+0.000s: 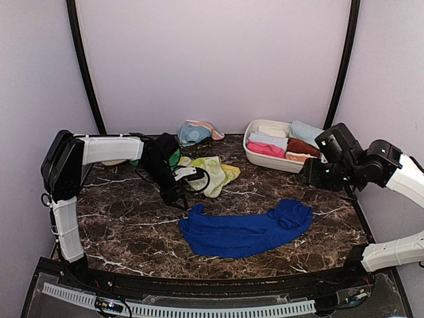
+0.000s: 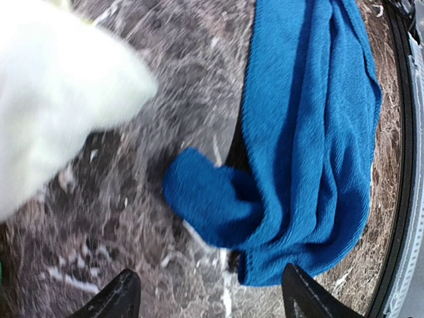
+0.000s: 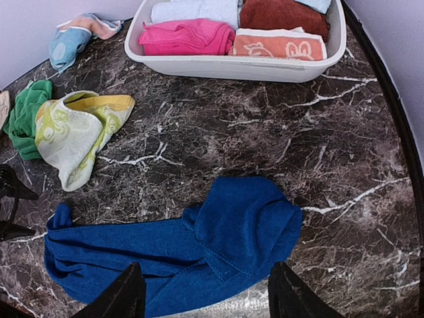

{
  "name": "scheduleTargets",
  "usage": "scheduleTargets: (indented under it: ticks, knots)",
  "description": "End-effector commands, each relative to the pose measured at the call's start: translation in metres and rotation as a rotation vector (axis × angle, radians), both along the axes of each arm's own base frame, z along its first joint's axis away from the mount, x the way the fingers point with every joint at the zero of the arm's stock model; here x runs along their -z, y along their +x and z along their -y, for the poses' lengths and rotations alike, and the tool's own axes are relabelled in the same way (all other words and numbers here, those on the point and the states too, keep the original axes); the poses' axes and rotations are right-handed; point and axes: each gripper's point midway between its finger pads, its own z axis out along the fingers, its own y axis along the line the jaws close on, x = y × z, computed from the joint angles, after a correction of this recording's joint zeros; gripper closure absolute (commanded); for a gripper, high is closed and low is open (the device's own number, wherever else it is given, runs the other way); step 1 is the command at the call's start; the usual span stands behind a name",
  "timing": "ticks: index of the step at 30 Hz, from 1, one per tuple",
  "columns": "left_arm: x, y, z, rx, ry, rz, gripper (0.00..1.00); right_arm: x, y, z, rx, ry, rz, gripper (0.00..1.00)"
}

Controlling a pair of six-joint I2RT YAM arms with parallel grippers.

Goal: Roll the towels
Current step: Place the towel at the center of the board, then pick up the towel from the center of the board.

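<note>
A royal blue towel [image 1: 245, 228] lies crumpled and stretched across the front middle of the marble table, its right end folded over [image 3: 248, 222]. My left gripper [image 1: 180, 197] hangs open just above the towel's left tip [image 2: 205, 199], nothing between its fingers. My right gripper [image 1: 310, 177] is raised to the right of the towel; in its wrist view it stands open [image 3: 207, 298] and empty over the folded end. A pale yellow-green patterned towel [image 3: 73, 132], a green towel [image 3: 26, 116] and a light blue towel [image 3: 66, 43] lie loose at the back.
A white oval basin [image 3: 232, 66] at the back right holds rolled pink [image 3: 185, 36], rust [image 3: 281, 13], white and orange towels. A blurred pale shape [image 2: 59, 86] fills the left wrist view's upper left. The table's front edge [image 2: 397, 165] runs close to the blue towel.
</note>
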Motion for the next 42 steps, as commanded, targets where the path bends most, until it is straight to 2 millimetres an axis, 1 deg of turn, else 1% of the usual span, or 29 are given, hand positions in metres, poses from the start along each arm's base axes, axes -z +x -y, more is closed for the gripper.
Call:
scheduleTargets:
  ticks: [1, 3, 4, 5, 7, 8, 10, 12, 13, 14, 15, 18, 19, 21, 22, 24, 27, 28, 29, 30, 31, 32, 35, 37, 39, 41, 42]
  knots:
    - [0.005, -0.02, 0.027, 0.113, -0.013, -0.03, 0.24, -0.001, 0.008, 0.005, 0.028, -0.032, 0.02, 0.34]
    - [0.017, -0.022, 0.032, 0.12, -0.004, -0.042, 0.24, 0.012, 0.009, -0.002, 0.007, -0.027, -0.003, 0.32]
    - [0.024, -0.02, 0.034, 0.113, 0.005, -0.042, 0.26, 0.018, 0.01, -0.005, -0.004, -0.022, -0.009, 0.31]
    - [0.027, -0.015, 0.035, 0.098, 0.01, -0.035, 0.29, 0.024, 0.011, -0.009, -0.017, -0.017, -0.018, 0.31]
    - [0.03, -0.013, 0.037, 0.092, 0.011, -0.035, 0.32, 0.037, 0.014, -0.016, -0.036, -0.019, -0.034, 0.31]
    - [0.03, -0.012, 0.038, 0.084, 0.006, -0.036, 0.36, 0.044, 0.016, -0.02, -0.048, -0.016, -0.04, 0.31]
    - [0.031, -0.009, 0.041, 0.07, -0.003, -0.036, 0.49, 0.056, 0.02, -0.03, -0.076, -0.015, -0.056, 0.31]
    - [0.03, -0.009, 0.045, 0.057, -0.016, -0.051, 0.65, 0.072, 0.026, -0.042, -0.107, -0.023, -0.079, 0.33]
    - [0.03, -0.01, 0.046, 0.056, -0.022, -0.064, 0.75, 0.079, 0.029, -0.046, -0.12, -0.03, -0.087, 0.33]
    - [0.029, -0.012, 0.046, 0.054, -0.024, -0.077, 0.92, 0.088, 0.032, -0.05, -0.133, -0.044, -0.099, 0.33]
    - [0.028, -0.013, 0.045, 0.045, -0.016, -0.087, 0.99, 0.097, 0.035, -0.056, -0.166, -0.064, -0.111, 0.33]
    - [0.021, -0.014, 0.034, 0.02, 0.001, -0.101, 1.0, 0.124, 0.043, -0.068, -0.228, -0.132, -0.165, 0.33]
    - [0.013, -0.012, 0.029, 0.003, 0.0, -0.085, 1.0, 0.134, 0.046, -0.071, -0.241, -0.157, -0.183, 0.34]
    - [0.008, -0.013, 0.017, -0.029, 0.012, -0.067, 1.0, 0.151, 0.05, -0.077, -0.266, -0.189, -0.219, 0.38]
    - [0.003, -0.006, 0.006, -0.066, 0.006, -0.056, 1.0, 0.159, 0.051, -0.08, -0.277, -0.199, -0.232, 0.4]
    - [-0.009, -0.001, -0.009, -0.115, -0.013, -0.034, 1.0, 0.179, 0.051, -0.081, -0.284, -0.226, -0.273, 0.43]
    - [-0.016, 0.002, -0.029, -0.167, -0.012, -0.01, 1.0, 0.199, 0.048, -0.081, -0.291, -0.238, -0.309, 0.53]
    - [-0.017, 0.001, -0.034, -0.178, -0.015, -0.005, 1.0, 0.202, 0.048, -0.08, -0.285, -0.239, -0.309, 0.62]
    - [-0.018, 0.001, -0.039, -0.187, -0.017, -0.002, 1.0, 0.203, 0.048, -0.081, -0.284, -0.231, -0.304, 0.71]
    - [-0.018, -0.001, -0.042, -0.192, -0.016, 0.002, 1.0, 0.199, 0.05, -0.084, -0.289, -0.208, -0.288, 0.81]
    - [-0.019, -0.003, -0.045, -0.193, -0.012, 0.003, 1.0, 0.193, 0.052, -0.09, -0.297, -0.178, -0.266, 0.93]
    - [-0.02, -0.004, -0.048, -0.2, -0.006, 0.004, 1.0, 0.186, 0.055, -0.097, -0.307, -0.144, -0.243, 1.0]
    - [-0.028, -0.006, -0.059, -0.228, -0.003, 0.02, 1.0, 0.159, 0.059, -0.121, -0.362, -0.022, -0.18, 1.0]
    - [-0.035, -0.005, -0.07, -0.249, 0.014, 0.051, 1.0, 0.136, 0.059, -0.131, -0.395, 0.044, -0.139, 1.0]
    - [-0.045, -0.004, -0.082, -0.274, 0.027, 0.088, 1.0, 0.123, 0.057, -0.132, -0.406, 0.07, -0.119, 1.0]
    - [-0.057, -0.005, -0.095, -0.298, 0.048, 0.138, 1.0, 0.115, 0.053, -0.126, -0.397, 0.073, -0.102, 1.0]
    - [-0.06, -0.006, -0.102, -0.311, 0.066, 0.16, 1.0, 0.112, 0.051, -0.123, -0.393, 0.076, -0.095, 1.0]
